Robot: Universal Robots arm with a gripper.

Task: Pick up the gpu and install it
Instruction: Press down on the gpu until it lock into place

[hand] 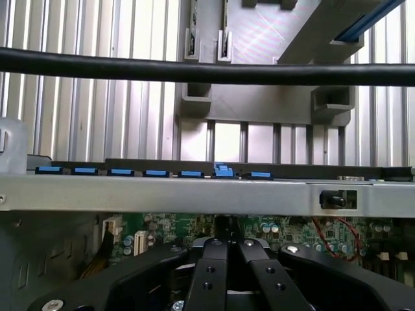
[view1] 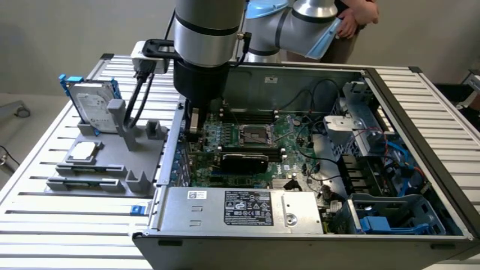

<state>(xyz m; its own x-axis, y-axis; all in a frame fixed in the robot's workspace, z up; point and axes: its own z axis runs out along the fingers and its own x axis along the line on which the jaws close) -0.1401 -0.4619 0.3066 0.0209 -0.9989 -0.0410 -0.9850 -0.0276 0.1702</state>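
Observation:
The gpu (view1: pixel 244 162), a black flat card, stands on the green motherboard (view1: pixel 293 126) inside the open computer case (view1: pixel 390 95) that lies on its side. My gripper (view1: pixel 193 135) reaches down from the arm at the case's rear wall, on the exterior view's left, close above the card's end. Whether it touches the card I cannot tell. In the wrist view my gripper (hand: pixel 227 245) is shut, its black fingers (hand: pixel 211 272) pressed together over the motherboard (hand: pixel 162 227) just inside the silver rear wall (hand: pixel 194 193).
On the exterior view's left, a grey holder (view1: pixel 112 169) on the slatted table (view1: pixel 45 225) carries a hard drive in a blue frame (view1: pixel 94 104) and a square silver chip (view1: pixel 84 149). A power supply (view1: pixel 248 209) fills the case's near side. A person (view1: pixel 358 19) stands behind the arm.

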